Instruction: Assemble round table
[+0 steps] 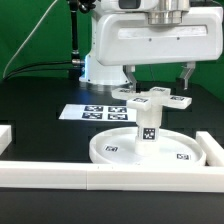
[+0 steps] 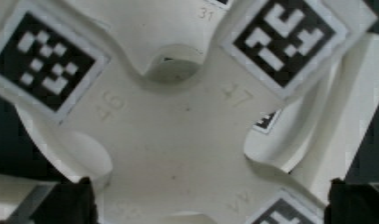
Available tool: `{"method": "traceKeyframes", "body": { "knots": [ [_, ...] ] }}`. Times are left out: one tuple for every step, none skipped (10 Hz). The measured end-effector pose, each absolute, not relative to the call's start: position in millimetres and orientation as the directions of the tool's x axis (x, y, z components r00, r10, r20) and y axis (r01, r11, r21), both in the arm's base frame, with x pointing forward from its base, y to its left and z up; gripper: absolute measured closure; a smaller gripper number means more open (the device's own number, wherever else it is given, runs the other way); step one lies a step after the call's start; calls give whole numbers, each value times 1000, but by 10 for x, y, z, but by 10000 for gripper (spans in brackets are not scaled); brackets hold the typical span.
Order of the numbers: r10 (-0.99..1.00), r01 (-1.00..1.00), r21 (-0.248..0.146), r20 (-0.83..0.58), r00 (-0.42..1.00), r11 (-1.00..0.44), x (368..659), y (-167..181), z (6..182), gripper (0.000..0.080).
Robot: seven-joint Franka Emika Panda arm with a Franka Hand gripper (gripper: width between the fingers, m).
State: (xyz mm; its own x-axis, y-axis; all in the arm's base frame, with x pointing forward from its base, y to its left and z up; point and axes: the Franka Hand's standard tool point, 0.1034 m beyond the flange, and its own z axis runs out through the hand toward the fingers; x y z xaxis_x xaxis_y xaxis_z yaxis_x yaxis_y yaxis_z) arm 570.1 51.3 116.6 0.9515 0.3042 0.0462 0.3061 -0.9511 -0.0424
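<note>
The large rimmed round disc [image 1: 110,152] lies on the black table near the front. The short thick post [image 1: 148,128] stands upright in its middle. The flat cross-shaped piece [image 1: 152,99] sits level on top of the post. My gripper [image 1: 159,82] hangs right over the cross piece, open wide, one finger on each side of it and empty. In the wrist view the cross piece [image 2: 177,130] fills the picture with its tags. My gripper [image 2: 207,208] shows dark fingertips [image 2: 65,205] beside the piece's edges. I cannot tell whether they touch it.
The marker board [image 1: 95,112] lies flat on the table behind the disc, toward the exterior view's left. White border rails run along the front [image 1: 100,177] and at both sides [image 1: 214,140]. The arm's white base [image 1: 100,62] stands at the back.
</note>
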Motion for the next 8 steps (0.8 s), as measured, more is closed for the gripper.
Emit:
{"method": "traceKeyframes", "body": {
  "knots": [
    [388, 389, -32, 49, 920, -921, 5708, 517, 1175, 151],
    [424, 426, -29, 52, 904, -904, 5713, 501, 1181, 151],
    [458, 459, -27, 51, 888, -888, 5709, 495, 1172, 151],
    [527, 529, -22, 52, 848, -848, 5709, 488, 1170, 151],
    [595, 596, -11, 53, 802, -803, 5715, 485, 1171, 151],
    [673, 673, 15, 48, 738, -739, 5727, 501, 1173, 151],
    [764, 764, 30, 35, 644, -645, 5726, 509, 1170, 151],
    [838, 837, 46, 17, 545, -545, 5735, 530, 1172, 151]
  ]
}}
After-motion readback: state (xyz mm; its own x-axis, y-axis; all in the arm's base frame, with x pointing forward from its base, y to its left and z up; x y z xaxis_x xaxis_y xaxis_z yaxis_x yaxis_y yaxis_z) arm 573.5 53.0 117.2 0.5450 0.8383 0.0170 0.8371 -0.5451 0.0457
